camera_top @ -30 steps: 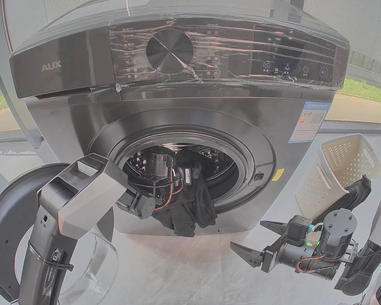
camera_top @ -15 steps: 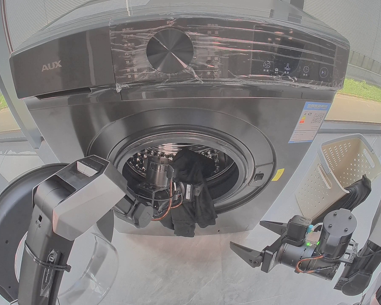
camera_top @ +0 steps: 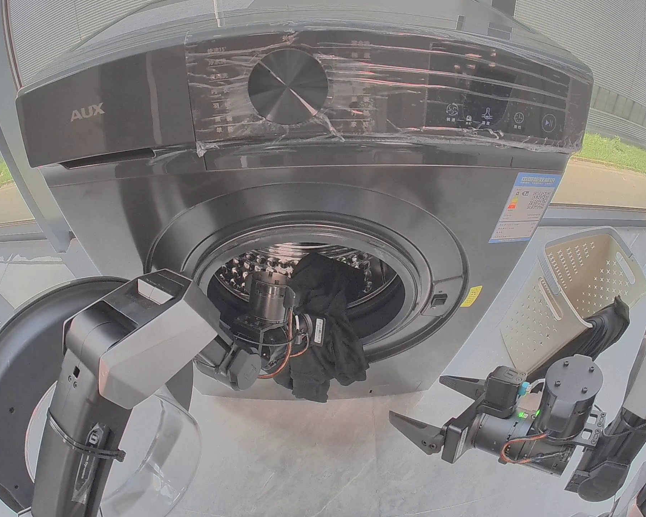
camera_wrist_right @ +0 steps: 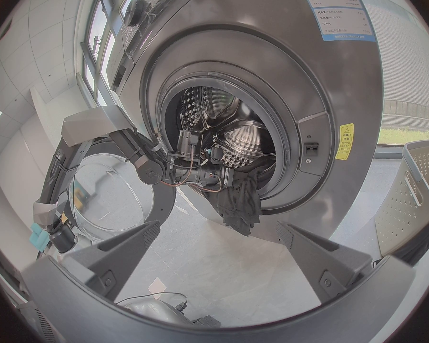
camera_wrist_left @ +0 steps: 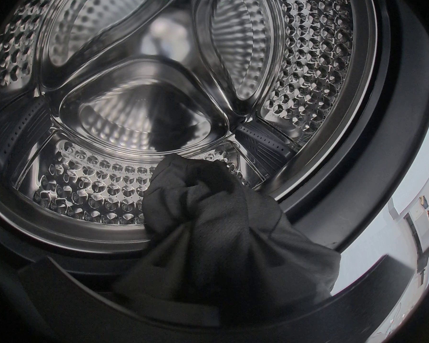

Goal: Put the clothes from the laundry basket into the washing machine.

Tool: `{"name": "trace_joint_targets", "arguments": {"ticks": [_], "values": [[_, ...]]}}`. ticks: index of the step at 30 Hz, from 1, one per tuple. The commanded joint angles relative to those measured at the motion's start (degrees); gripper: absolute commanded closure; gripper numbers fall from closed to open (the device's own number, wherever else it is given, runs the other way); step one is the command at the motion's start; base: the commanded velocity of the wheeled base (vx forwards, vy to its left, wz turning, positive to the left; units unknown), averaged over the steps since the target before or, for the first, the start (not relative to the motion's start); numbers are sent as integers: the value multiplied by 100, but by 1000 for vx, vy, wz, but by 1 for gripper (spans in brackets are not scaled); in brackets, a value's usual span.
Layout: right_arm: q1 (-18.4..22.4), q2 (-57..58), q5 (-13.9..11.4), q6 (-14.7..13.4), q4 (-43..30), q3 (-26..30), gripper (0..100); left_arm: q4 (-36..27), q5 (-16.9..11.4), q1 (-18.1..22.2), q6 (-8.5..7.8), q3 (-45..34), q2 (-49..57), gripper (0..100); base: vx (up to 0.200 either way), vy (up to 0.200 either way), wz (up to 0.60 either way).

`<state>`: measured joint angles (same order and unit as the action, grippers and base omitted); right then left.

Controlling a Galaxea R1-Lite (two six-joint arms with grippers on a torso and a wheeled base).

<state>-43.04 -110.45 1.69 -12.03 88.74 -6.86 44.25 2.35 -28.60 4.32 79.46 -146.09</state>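
Jaws of the right gripper (camera_top: 418, 398) stand wide apart and empty, low over the floor (camera_top: 323, 461) in front of the washing machine (camera_top: 409, 202). The machine's round door (camera_top: 7, 368) hangs open at the left. To the right of the machine the laundry basket (camera_top: 588, 274) stands tilted, with a dark cloth (camera_top: 603, 328) hanging over its lower rim. At the machine's opening the left gripper (camera_top: 321, 324) sits against a black garment (camera_top: 341, 350), which is bunched in the mouth and hangs down over the front rim. Whether its jaws clamp the cloth cannot be told. Behind it lies the steel drum (camera_wrist_left: 128, 120).
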Motion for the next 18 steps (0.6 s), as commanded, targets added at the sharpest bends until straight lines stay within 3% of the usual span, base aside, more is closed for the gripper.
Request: {"name": "trace_joint_targets", "arguments": {"ticks": [1, 9, 12, 18], "values": [[-2, -12, -2, -1, 3, -8, 0, 5, -16, -5, 25, 8, -25, 100, 0, 0, 0], [-64, -12, 6, -1, 3, 1, 0, 40, -16, -32, 78, 149, 11, 100, 0, 0, 0], [-81, -12, 6, -1, 3, 1, 0, 119, 169, -23, 105, 747, -95, 100, 0, 0, 0], [-81, -12, 6, -1, 3, 1, 0, 66, 705, 30, 465, 1784, -350, 100, 0, 0, 0]]}}
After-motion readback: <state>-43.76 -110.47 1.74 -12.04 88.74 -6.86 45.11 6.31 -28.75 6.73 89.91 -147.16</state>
